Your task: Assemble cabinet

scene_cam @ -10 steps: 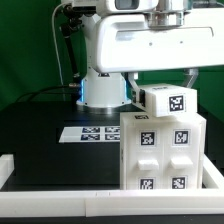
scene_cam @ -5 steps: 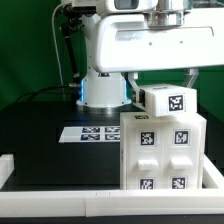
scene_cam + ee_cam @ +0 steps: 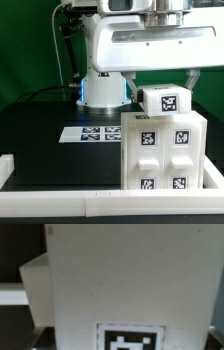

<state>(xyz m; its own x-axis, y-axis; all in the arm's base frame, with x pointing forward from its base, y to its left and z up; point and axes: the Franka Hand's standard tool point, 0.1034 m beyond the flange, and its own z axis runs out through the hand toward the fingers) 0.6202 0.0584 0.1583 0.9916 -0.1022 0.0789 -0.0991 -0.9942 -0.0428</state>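
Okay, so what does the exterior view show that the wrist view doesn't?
Only the exterior view: the arm, most of the big white cabinet, the marker board lying flat on the black table, and how the small block sits tilted at the cabinet's top; whether it touches the cabinet is unclear. Only the wrist view: a close look at one plain white face that nearly fills the picture, too close to say for sure what it belongs to. Both: white plastic carrying a black-and-white tag, and some dark table.
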